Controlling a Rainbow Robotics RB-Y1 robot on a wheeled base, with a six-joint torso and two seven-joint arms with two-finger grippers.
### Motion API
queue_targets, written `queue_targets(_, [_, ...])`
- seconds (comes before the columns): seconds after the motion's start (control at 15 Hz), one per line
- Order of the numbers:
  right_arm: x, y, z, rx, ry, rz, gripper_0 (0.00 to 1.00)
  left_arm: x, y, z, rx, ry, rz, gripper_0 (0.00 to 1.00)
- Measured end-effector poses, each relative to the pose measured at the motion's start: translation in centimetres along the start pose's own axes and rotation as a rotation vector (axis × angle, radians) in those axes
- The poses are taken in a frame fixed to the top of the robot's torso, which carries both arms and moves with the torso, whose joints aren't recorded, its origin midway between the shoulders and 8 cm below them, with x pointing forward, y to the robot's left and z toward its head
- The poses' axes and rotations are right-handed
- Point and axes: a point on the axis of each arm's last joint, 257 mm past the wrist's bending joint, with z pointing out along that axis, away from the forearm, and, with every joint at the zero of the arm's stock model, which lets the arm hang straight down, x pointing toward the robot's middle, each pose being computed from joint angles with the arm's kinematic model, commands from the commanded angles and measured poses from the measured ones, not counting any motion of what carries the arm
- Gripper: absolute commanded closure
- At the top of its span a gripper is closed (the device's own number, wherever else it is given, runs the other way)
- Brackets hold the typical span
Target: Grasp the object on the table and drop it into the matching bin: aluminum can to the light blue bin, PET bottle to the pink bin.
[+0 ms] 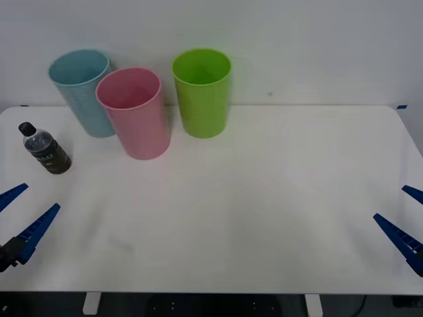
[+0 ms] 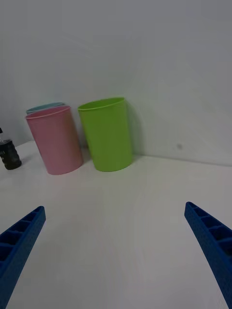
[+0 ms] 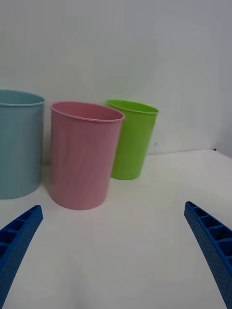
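Note:
A small PET bottle (image 1: 47, 150) with dark liquid and a black cap stands upright near the table's left edge, also seen as the bottle (image 2: 8, 152) in the right wrist view. Behind it to the right stand the light blue bin (image 1: 83, 92) and the pink bin (image 1: 135, 112), side by side. The pink bin (image 3: 83, 153) and light blue bin (image 3: 18, 143) face the left wrist. My left gripper (image 1: 18, 214) is open at the front left, short of the bottle. My right gripper (image 1: 404, 216) is open at the front right edge, far from everything.
A green bin (image 1: 203, 92) stands right of the pink one near the back wall. The white table (image 1: 264, 198) stretches bare across the middle and right.

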Motion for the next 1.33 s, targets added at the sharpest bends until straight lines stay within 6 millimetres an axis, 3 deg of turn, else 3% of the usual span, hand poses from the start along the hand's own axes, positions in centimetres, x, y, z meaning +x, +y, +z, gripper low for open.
queue_targets(0.67, [0.0, 0.0, 0.0, 0.0, 0.0, 0.0, 0.0, 2.8, 5.4, -1.8, -0.256, 0.061, -0.006, 0.0])
queue_targets(1.0, [0.0, 0.0, 0.0, 0.0, 0.0, 0.0, 0.0, 3.2, 9.3, -4.3, -0.428, 0.082, -0.001, 0.0])
queue_targets(1.33, [0.0, 0.0, 0.0, 0.0, 0.0, 0.0, 0.0, 4.1, 11.7, -6.3, -0.55, 0.097, -0.017, 0.0])
